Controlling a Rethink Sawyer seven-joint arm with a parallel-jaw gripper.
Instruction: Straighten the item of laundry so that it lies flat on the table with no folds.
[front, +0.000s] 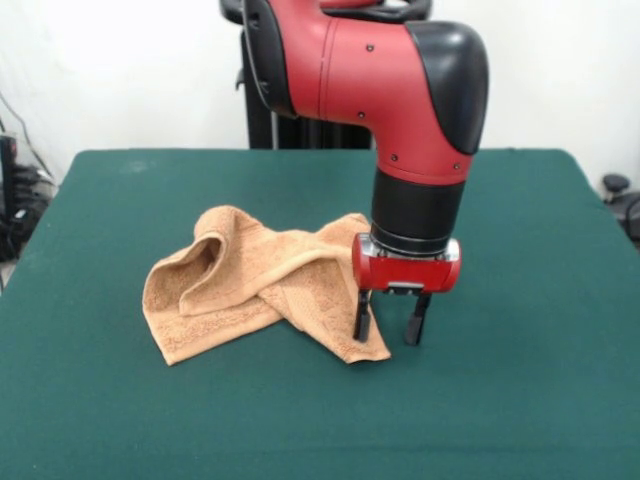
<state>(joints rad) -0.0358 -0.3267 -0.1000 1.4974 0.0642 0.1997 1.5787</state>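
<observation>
Pincer (390, 326) first: my two black fingers hang spread apart and empty, tips low over the dark green felt-topped table (520, 400), one finger just at the near corner of the crumpled tan-orange terry-cloth towel (250, 285). That towel lies bunched near the table's middle, folded over itself with a raised loop. I judge it light, limp and grippy; a pinch on that free corner should let me drag it flat. Behind stands a plain white wall (120, 70).
</observation>
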